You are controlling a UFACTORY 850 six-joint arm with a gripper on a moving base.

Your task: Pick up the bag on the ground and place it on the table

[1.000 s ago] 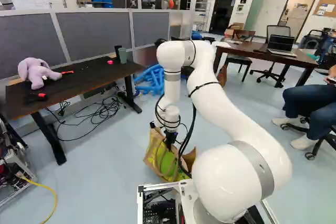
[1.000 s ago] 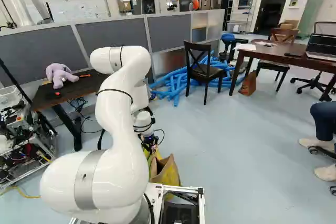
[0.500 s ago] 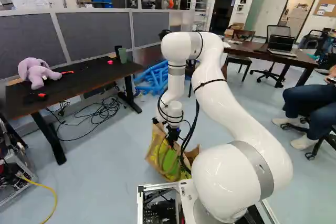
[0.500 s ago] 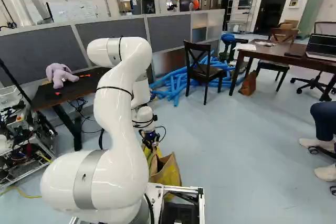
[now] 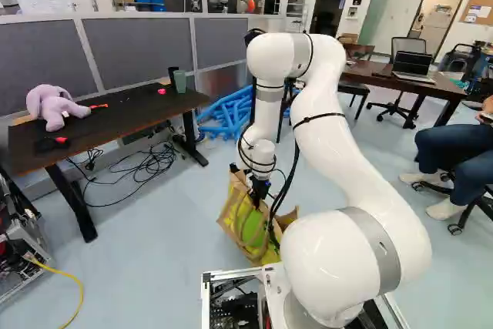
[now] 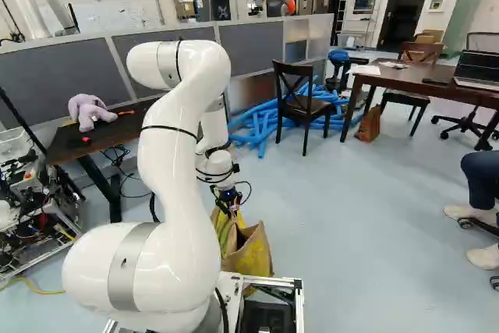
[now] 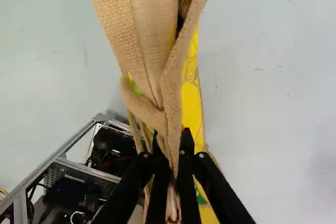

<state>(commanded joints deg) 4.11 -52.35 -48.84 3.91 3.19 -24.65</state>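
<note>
Grips a folded tan woven strap (image 7: pixel 171 90) between both fingers of the black two-fingered hand (image 5: pixel 259 199), clenched firmly from two sides. Hangs by that strap, or rests partly on it, upright and slightly tilted in the left base view: a tan burlap bag with yellow and green print (image 5: pixel 250 230), just ahead of the silver metal frame of the base (image 5: pixel 231 273); cannot tell whether touching the pale blue-grey floor (image 5: pixel 166 260). Beyond, at the left of the left base view, a long dark worktop (image 5: pixel 115 125) with a lilac plush toy (image 5: pixel 54 109) and a green cup (image 5: pixel 179 81) on top. At the right, a brown wooden worktop (image 5: pixel 370 75) under an open black-screened laptop (image 5: pixel 413 65). Between both, on the floor, bright blue tubes (image 5: pixel 223 119) heaped beside a dark wooden chair (image 6: pixel 306 106).
</note>
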